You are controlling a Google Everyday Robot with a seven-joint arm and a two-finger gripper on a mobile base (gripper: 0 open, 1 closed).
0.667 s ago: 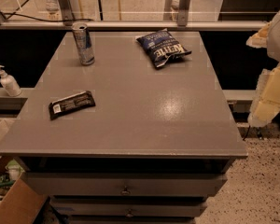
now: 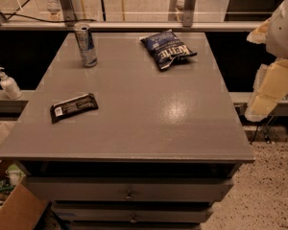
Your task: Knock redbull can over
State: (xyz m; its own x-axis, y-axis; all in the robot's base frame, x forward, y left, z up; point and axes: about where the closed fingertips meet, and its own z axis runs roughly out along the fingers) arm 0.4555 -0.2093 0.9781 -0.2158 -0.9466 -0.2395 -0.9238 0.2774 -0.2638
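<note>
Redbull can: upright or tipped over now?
Upright: the redbull can stands on its base, rim up, far left on the table. The hand hangs beyond its right edge, not touching.

Desk (image 2: 134, 133) top looks like painted or laminate grey, smooth, semi-matt, with a soft glare patch toward the right edge. The redbull can (image 2: 86, 45) by the back left corner is printed shiny metal with a bright rim on top. The chip bag (image 2: 167, 49) at the back edge is crinkly, glossy film. The candy bar (image 2: 73, 107) near the left edge has a slick black wrapper, a bit reflective. The gripper (image 2: 271, 87) hangs off the right edge, past the back right corner, and looks like matt cream plastic. Off the left edge there's a white plastic pump bottle (image 2: 8, 84). Below the front left corner is a box (image 2: 14, 210) of dull brown cardboard. The floor (image 2: 269, 186) is speckled and stone-like.
</note>
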